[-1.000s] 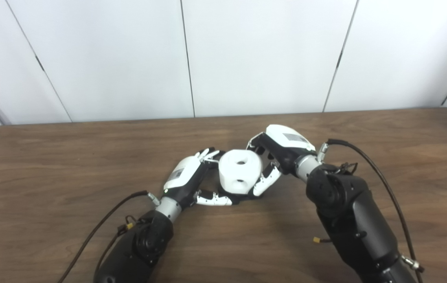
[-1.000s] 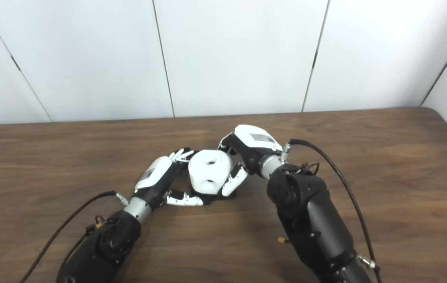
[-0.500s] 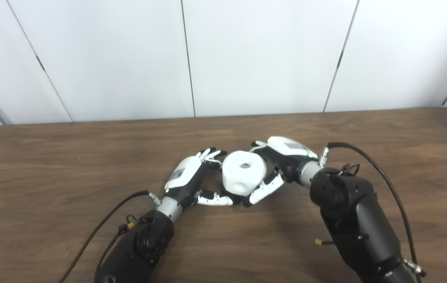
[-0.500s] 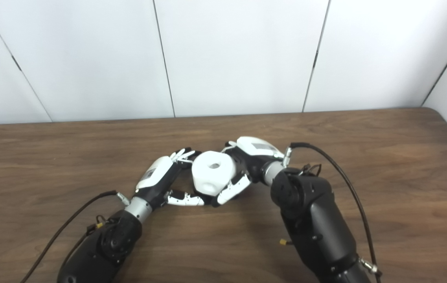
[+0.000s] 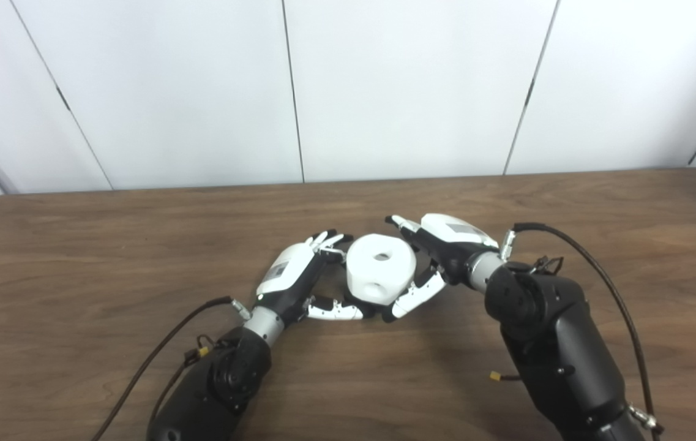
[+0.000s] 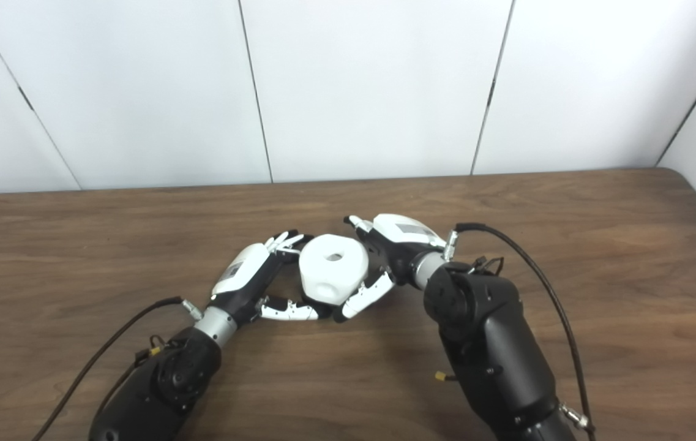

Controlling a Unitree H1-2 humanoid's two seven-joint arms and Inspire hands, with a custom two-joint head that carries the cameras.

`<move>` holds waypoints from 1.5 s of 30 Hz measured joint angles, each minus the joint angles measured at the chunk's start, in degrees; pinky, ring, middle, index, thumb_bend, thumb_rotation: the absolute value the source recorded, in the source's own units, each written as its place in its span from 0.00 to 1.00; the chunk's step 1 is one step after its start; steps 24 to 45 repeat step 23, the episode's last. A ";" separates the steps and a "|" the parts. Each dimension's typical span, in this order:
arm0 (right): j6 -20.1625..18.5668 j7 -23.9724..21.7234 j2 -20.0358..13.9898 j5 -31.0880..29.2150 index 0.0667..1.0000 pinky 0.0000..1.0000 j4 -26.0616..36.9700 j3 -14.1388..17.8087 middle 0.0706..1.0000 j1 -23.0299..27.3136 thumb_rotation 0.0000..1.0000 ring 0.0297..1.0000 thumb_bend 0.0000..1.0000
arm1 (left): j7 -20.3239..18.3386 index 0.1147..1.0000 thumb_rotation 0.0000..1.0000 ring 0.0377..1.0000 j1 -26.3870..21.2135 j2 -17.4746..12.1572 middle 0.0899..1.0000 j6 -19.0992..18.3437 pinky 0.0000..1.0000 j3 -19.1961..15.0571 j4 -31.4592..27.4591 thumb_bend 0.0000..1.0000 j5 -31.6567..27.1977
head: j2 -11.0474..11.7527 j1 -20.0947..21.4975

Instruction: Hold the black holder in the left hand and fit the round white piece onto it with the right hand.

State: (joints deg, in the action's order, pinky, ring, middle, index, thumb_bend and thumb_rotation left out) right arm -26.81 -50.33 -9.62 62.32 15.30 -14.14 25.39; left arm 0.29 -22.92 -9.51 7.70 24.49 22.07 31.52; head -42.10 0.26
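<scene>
White piece (image 5: 381, 268) sits between both robot hands, low over the tabletop (image 5: 78, 257), 2 holes visible (1 on top, 1 on the near face). Left robot hand (image 5: 291, 278) curls around its left side, thumb under the near edge. Right robot hand (image 5: 439, 257) cups the right side, fingers spread, thumb against the piece. Black holder mostly hidden beneath; can't tell who grips it.

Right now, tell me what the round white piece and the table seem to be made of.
Round white piece: probably moulded or printed plastic, matte; uniform white, soft rounded edges, clean round holes, no glare.
Table: wood or wood-look laminate, dark brown, low sheen; grain streaks run across it. The pictures cannot settle solid wood or veneer.
</scene>
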 measured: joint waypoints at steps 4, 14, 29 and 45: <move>0.00 0.00 -0.02 -0.06 1.00 0.58 0.00 0.26 0.96 0.03 0.39 0.82 1.00 | 0.00 0.41 0.06 1.00 -0.01 0.00 0.92 0.00 1.00 0.02 0.01 0.52 0.00 | -0.09 0.26; 0.00 -11.06 -5.05 -1.81 1.00 0.64 1.91 5.04 1.00 3.21 0.27 0.89 1.00 | 0.00 0.41 0.06 1.00 -0.17 -0.04 0.92 0.40 1.00 0.01 0.44 0.52 -0.44 | 0.00 0.70; 0.00 -14.69 -7.44 -7.80 1.00 0.71 2.44 13.72 1.00 3.76 0.18 0.94 0.99 | 0.00 0.41 0.06 1.00 -0.25 -0.10 0.91 0.88 1.00 -0.01 0.73 0.52 -1.17 | 0.00 0.62; 0.00 -14.69 -7.44 -7.80 1.00 0.71 2.44 13.72 1.00 3.76 0.18 0.94 0.99 | 0.00 0.41 0.06 1.00 -0.25 -0.10 0.91 0.88 1.00 -0.01 0.73 0.52 -1.17 | 0.00 0.62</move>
